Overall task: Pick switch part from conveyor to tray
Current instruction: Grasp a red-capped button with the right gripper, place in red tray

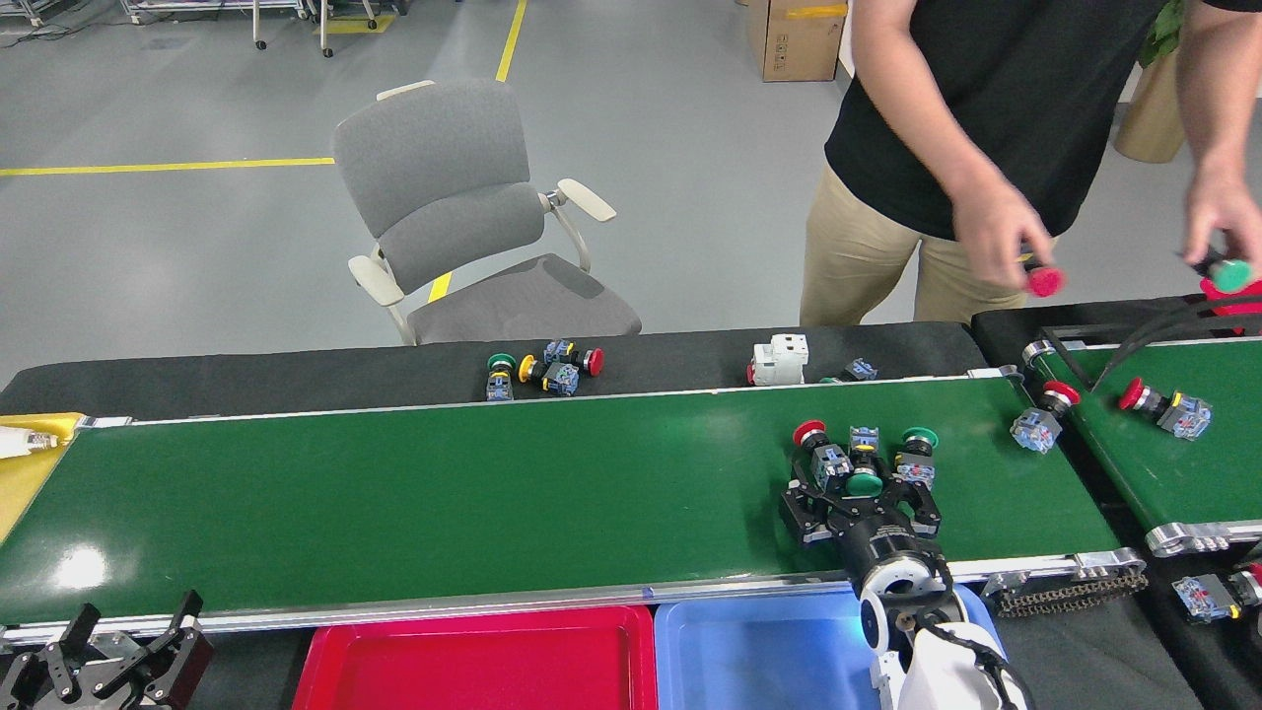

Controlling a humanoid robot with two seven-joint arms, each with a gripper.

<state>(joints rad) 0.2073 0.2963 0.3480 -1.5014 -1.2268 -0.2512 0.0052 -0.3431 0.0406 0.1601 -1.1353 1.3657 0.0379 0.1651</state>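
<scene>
With fingers spread, the robot's black right gripper straddles a green-capped switch part among 3 bunched on the glossy green conveyor, risking a snagged neighbour.
</scene>
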